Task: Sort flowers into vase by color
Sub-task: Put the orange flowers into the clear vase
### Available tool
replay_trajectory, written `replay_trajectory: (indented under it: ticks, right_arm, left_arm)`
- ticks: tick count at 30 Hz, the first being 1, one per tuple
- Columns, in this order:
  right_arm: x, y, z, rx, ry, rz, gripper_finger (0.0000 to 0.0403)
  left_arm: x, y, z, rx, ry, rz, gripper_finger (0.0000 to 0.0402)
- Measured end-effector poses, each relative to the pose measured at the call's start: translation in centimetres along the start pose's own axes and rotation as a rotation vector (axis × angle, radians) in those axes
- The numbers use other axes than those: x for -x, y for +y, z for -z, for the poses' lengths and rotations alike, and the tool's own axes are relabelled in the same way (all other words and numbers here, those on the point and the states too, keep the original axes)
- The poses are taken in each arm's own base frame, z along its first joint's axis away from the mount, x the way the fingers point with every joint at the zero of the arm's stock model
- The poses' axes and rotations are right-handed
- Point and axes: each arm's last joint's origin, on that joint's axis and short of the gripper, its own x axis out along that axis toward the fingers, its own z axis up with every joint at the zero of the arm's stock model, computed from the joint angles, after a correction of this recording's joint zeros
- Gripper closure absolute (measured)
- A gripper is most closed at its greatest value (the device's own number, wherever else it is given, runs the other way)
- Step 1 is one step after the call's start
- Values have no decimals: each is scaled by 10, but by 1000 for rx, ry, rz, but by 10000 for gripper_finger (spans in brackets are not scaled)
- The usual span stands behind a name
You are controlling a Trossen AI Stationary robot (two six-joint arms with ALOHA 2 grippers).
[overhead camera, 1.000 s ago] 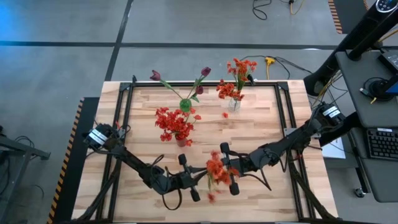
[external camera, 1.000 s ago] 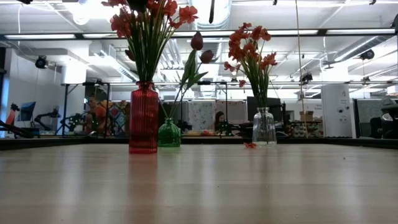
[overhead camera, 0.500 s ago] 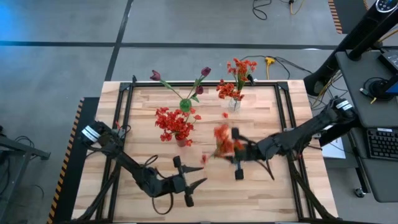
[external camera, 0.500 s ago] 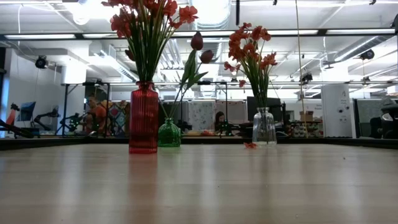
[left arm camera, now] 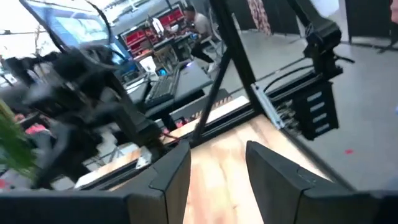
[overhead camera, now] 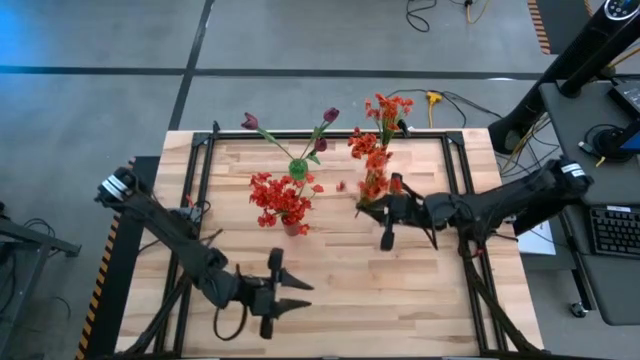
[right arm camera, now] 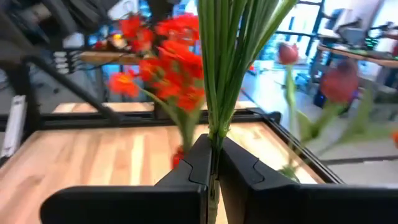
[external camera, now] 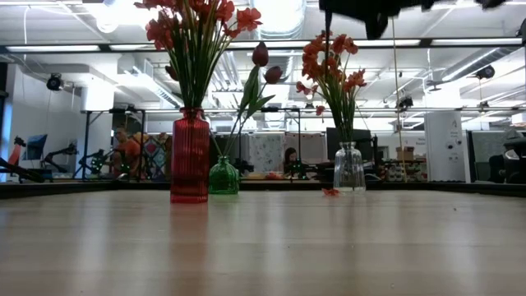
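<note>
My right gripper (overhead camera: pixel 366 208) (right arm camera: pixel 213 155) is shut on an orange-red flower (overhead camera: pixel 375 184), just on the near side of the clear vase (overhead camera: pixel 377 167) (external camera: pixel 348 168) that holds more orange-red flowers. The red vase (overhead camera: pixel 291 226) (external camera: pixel 190 156) holds red blooms. The green vase (overhead camera: pixel 298 168) (external camera: pixel 223 177) holds purple tulips (overhead camera: pixel 330 116). My left gripper (overhead camera: pixel 296 295) (left arm camera: pixel 217 165) stands open near the table's near edge, with nothing between its fingers. My right gripper pinches the flower's bundle of green stems (right arm camera: pixel 213 138) between its two fingers, low on the stems. The fingers lie level, coming from the table's right and crossing the stems. The flower stands upright above the fingers, lifted clear of the table.
The three vases stand close together on the far half of the table. A loose red petal (overhead camera: pixel 341 185) lies between the red vase and the clear vase. A black frame rail (overhead camera: pixel 330 135) runs round the wooden top. People and desks show in the room beyond.
My right gripper has carried the orange-red flower from the table's near middle toward the far edge, up to the clear vase, and the flower has tipped upright. My left gripper has opened, let go of the flower and drawn back toward the near left, rising.
</note>
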Motion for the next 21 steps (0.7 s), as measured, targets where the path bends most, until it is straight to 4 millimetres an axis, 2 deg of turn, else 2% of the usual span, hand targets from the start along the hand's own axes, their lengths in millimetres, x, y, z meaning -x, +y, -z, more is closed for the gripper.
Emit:
replay_trajectory:
  ticks: [5,9,12,15,18,21]
  right_arm:
    - [6,-21,26,-74,-22,87,390]
    - [14,-34,37,-115,-17,250,390]
    - [21,-38,37,-114,-27,328,390]
    - [28,-41,33,-110,-56,343,390]
    - [37,-46,30,-97,-79,400,390]
    - [46,-51,31,-85,-88,483,390]
  left_arm:
    - [22,23,-18,-55,-24,-20,267]
    - [42,39,-24,-43,5,-15,267]
    - [54,46,-15,-21,49,-12,267]
    - [69,53,-5,14,71,-101,267]
    - [86,60,2,61,31,-193,267]
    - [100,65,8,72,-35,-208,267]
